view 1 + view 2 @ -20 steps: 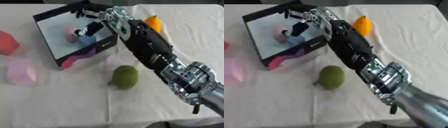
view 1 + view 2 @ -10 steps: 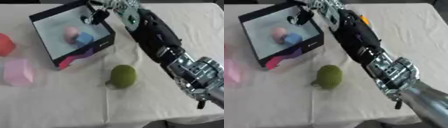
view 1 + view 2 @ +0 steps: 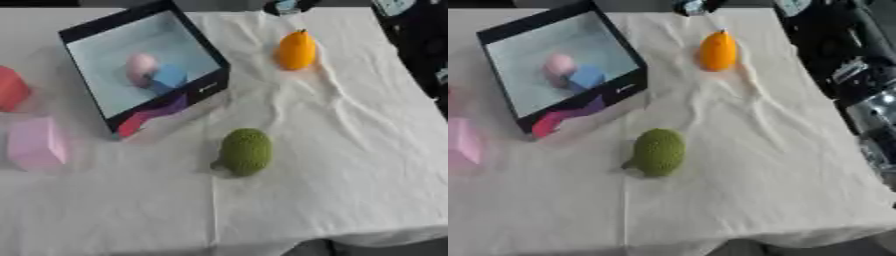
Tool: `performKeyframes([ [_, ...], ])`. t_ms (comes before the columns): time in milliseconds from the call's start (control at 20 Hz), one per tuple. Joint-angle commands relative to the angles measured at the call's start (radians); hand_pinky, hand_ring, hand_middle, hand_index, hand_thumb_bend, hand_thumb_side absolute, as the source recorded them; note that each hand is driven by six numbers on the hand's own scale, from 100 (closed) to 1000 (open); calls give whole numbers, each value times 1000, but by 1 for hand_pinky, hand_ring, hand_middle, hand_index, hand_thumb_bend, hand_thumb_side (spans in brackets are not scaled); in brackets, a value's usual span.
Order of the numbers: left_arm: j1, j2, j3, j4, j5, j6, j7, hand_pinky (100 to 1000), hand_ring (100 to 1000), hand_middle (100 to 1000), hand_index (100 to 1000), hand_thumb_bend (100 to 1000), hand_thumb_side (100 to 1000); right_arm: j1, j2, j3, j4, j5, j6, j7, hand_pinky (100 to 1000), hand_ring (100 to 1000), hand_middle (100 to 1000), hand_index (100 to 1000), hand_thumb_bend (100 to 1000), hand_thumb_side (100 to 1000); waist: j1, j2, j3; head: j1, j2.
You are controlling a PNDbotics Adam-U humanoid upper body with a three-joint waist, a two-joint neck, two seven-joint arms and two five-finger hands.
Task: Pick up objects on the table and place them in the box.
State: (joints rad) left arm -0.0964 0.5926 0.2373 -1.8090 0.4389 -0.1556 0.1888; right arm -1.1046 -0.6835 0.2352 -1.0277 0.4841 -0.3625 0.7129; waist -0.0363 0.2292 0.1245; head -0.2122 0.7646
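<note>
The black box (image 3: pixel 202 91) stands tilted at the upper left, with a pink thing (image 3: pixel 140 67) and a blue thing (image 3: pixel 169 77) lying inside it. A green knitted fruit (image 3: pixel 245 151) lies on the cloth mid-table. An orange fruit (image 3: pixel 296 50) lies at the upper right. At the left edge are a red thing (image 3: pixel 12 87) and a pink block (image 3: pixel 35 143). My right arm (image 3: pixel 839 47) runs up the right side. Only a dark blurred bit of my right hand (image 3: pixel 696 5) shows at the top edge, beyond the orange fruit. It touches nothing.
A white wrinkled cloth (image 3: pixel 332 150) covers the table; its front edge runs along the bottom. Dark floor shows past the table's front edge.
My right arm has drawn back from over the box, up and to the right edge. The blue thing now lies in the box beside the pink one.
</note>
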Motion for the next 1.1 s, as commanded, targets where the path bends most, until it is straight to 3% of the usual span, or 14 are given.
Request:
performKeyframes([
  [50,-1,45,17,-7,-6,1,1,922,884,796,785,100,708,3,-79,-26,20,29,-36,9,951,913,846,981,358,481,-10,-32,1,4,5],
  [500,-8,49,13,-7,-7,5,1,922,885,795,784,100,706,56,-118,-28,88,78,-96,36,950,915,852,977,452,509,-11,-29,6,3,-6],
  [700,-11,48,10,-6,-7,6,-1,922,885,794,783,100,707,67,-118,-34,116,96,-98,32,949,912,850,971,446,486,-10,-23,9,1,-15],
  [800,-13,47,9,-5,-8,7,-3,923,887,795,783,100,708,69,-114,-42,133,99,-94,23,948,907,840,925,416,443,-9,-21,10,1,-18],
  [1100,-16,38,7,-5,-12,7,-9,924,888,795,782,100,709,67,-98,-64,180,115,-80,-11,945,902,836,932,395,395,-3,-8,17,-1,-33],
])
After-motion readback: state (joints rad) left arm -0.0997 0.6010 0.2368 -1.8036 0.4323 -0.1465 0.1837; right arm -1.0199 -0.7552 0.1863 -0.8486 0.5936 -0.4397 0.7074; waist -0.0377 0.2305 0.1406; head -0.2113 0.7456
